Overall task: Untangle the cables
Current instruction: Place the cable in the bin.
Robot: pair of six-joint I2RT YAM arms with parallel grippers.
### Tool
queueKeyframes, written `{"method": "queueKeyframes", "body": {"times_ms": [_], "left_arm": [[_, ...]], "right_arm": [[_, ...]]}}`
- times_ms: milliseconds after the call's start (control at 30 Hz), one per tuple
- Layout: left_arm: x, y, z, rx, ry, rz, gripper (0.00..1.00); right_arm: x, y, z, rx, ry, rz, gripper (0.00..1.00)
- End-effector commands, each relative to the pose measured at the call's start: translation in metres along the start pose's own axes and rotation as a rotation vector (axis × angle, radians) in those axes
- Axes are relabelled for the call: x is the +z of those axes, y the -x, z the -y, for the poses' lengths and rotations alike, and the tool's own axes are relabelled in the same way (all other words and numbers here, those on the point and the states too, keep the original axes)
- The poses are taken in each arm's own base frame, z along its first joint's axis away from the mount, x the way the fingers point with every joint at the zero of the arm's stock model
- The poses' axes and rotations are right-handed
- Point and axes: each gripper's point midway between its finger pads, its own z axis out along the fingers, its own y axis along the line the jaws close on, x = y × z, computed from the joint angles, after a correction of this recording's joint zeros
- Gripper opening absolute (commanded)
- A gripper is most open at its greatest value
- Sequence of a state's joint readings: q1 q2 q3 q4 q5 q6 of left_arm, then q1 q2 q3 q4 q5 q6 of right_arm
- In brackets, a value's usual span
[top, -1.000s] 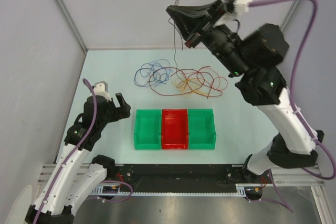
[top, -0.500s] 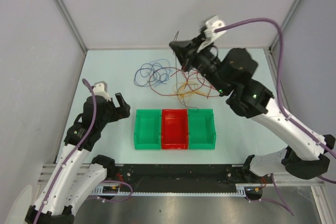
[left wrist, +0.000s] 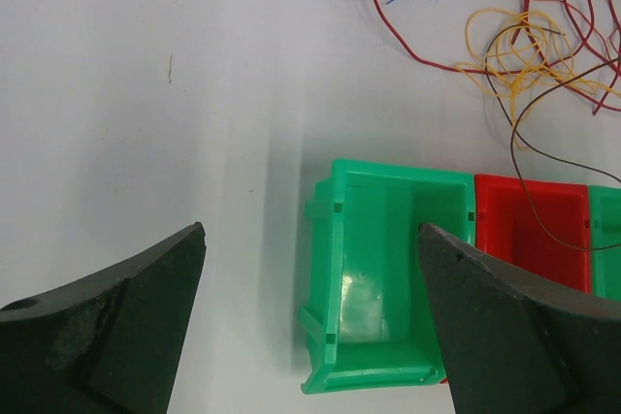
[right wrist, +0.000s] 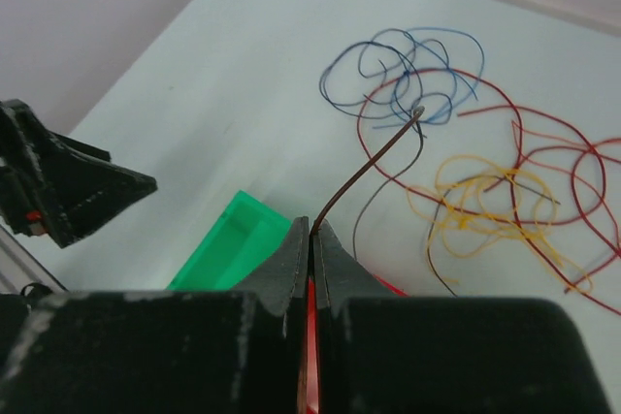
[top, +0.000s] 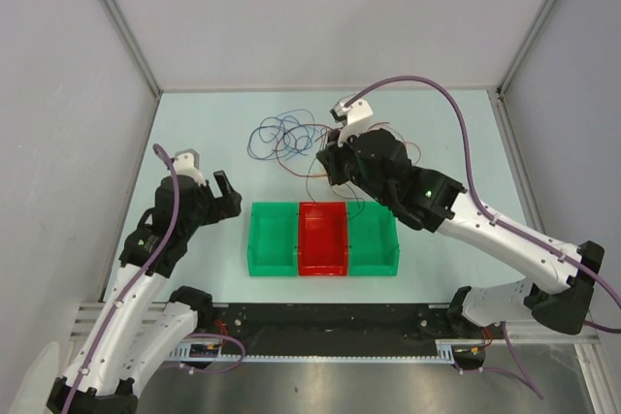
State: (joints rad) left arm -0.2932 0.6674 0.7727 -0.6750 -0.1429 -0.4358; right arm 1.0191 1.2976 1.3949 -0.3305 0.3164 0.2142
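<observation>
Down from up high came the right pincer (right wrist: 310, 228) — clamped on one brown cable (right wrist: 361, 170), now above the red bin (top: 322, 237). Other cables (top: 291, 141) lie tangled on the table (top: 199, 123), and the left pincer (left wrist: 310, 239) waits, spread wide. Next, I think — drop it in.

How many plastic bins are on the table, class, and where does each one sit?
3, side by side in a row: a green bin on the left, a red bin in the middle, a second green bin on the right. None seems hidden.
</observation>
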Motion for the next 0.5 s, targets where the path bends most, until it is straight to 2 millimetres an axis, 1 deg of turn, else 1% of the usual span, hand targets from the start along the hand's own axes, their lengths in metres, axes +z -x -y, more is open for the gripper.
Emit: {"method": "queueKeyframes", "body": {"times_ms": [0,33,67,100,133,200,233,267,333,367,433,467], "left_arm": [[-0.005,0.015,0.006,-0.007,-0.024,0.042,0.95],[-0.005,0.015,0.005,-0.007,-0.023,0.041,0.95],[-0.005,0.014,0.005,-0.008,-0.022,0.04,0.95],[-0.004,0.015,0.005,-0.009,-0.021,0.04,0.95],[-0.004,0.014,0.005,-0.008,-0.021,0.037,0.95],[-0.004,0.014,0.006,-0.009,-0.025,0.033,0.95],[-0.002,0.012,0.005,-0.006,-0.024,0.027,0.95],[-0.002,0.013,0.006,-0.008,-0.025,0.03,0.95],[-0.001,0.012,0.006,-0.007,-0.029,0.023,0.95],[-0.001,0.012,0.006,-0.008,-0.028,0.023,0.95],[-0.001,0.013,0.006,-0.011,-0.03,0.025,0.95],[-0.001,0.013,0.005,-0.014,-0.027,0.026,0.95]], "right_arm": [[-0.02,-0.016,0.028,0.051,-0.132,-0.042,0.0],[-0.023,-0.022,0.031,0.049,-0.145,-0.059,0.0],[-0.029,-0.033,0.036,0.037,-0.163,-0.096,0.0],[-0.033,-0.036,0.04,0.046,-0.177,-0.107,0.0],[-0.044,-0.033,0.043,0.057,-0.181,-0.1,0.0],[-0.056,-0.041,0.041,0.05,-0.137,-0.131,0.0],[-0.069,-0.032,0.036,0.057,-0.083,-0.104,0.0],[-0.075,-0.034,0.019,0.059,0.023,-0.12,0.0],[-0.085,-0.037,0.008,0.061,0.102,-0.136,0.0],[-0.092,-0.043,-0.001,0.061,0.162,-0.17,0.0],[-0.096,-0.052,-0.011,0.069,0.222,-0.218,0.0],[-0.1,-0.067,-0.024,0.067,0.291,-0.288,0.0]]}}
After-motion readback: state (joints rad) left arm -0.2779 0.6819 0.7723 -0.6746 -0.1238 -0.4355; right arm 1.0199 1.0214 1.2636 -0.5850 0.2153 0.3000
